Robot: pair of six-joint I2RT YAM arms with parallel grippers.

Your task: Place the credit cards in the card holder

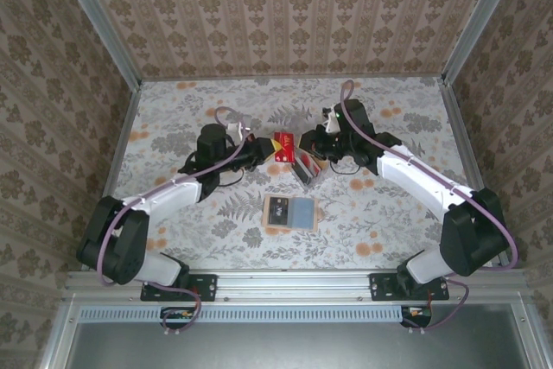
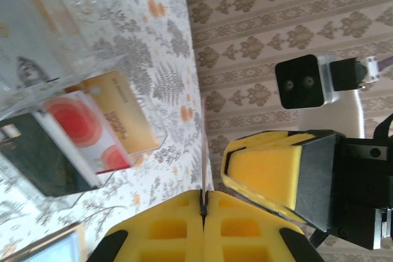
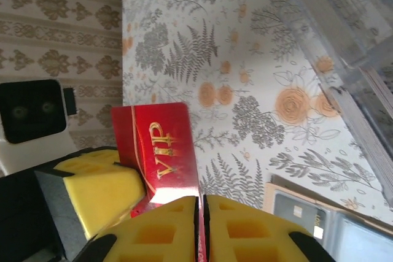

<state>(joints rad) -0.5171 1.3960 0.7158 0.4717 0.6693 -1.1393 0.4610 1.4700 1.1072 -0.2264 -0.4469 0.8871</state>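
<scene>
Left gripper: clamps fully shut on one edge of red card. Right gripper: just clear of same card, jaws nearly closed. Leaves open table beside clear tray

We held our left arm and right arm stretched toward mid-frame in the top view. There the left gripper and right gripper met, only the left one pinching one red card.

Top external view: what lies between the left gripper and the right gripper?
The red card, with only the left gripper touching it, as the top external view shows.
</scene>
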